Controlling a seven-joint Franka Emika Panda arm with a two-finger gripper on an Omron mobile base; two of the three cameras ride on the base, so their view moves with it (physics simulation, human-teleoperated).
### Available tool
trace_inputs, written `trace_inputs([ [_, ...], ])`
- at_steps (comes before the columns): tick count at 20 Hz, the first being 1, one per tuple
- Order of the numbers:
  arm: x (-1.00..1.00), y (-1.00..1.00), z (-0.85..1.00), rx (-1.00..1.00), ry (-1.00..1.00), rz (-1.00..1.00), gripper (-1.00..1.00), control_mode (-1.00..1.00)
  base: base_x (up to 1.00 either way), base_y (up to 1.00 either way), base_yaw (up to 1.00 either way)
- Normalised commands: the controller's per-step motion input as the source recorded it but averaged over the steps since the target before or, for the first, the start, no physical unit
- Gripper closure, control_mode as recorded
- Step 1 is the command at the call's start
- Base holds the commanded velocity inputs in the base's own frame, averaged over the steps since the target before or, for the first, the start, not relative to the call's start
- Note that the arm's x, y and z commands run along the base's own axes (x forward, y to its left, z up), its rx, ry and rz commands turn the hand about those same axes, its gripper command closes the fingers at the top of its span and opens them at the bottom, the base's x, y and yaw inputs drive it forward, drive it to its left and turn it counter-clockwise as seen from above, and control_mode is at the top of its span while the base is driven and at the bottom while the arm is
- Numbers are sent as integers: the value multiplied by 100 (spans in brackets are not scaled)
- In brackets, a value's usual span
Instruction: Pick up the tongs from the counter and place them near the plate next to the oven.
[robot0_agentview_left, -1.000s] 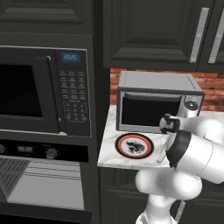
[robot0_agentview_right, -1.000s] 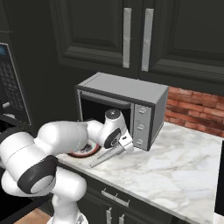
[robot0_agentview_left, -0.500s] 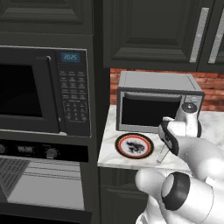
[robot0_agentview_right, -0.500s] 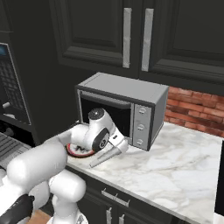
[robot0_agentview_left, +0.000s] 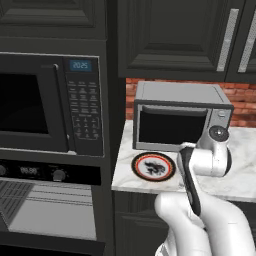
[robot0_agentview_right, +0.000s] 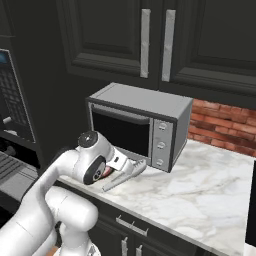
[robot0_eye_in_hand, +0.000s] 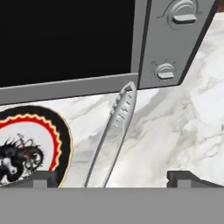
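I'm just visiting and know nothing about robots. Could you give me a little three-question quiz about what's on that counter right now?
1. True or false: the tongs lie on the marble counter, beside the plate.
2. What stands right behind the tongs? A) silver oven B) kettle C) toaster
3. Fill in: the gripper is ____ and holds nothing.

Key: 1 true. 2 A, the silver oven. 3 open.

Pincer (robot0_eye_in_hand: 113, 177) low, fingers (robot0_eye_in_hand: 46, 178) spread wide
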Motion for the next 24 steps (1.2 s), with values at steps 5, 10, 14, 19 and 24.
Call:
trace_inputs([
  [5,-51,37,47,0,0,22,-100,-100,0,0,0],
  [10,-44,34,55,0,0,13,-100,-100,0,0,0],
  [14,-39,28,58,0,2,9,-100,-100,0,0,0],
  [19,-63,24,18,0,-1,2,-100,-100,0,0,0],
  [24,-84,17,-4,0,-16,-4,-100,-100,0,0,0],
])
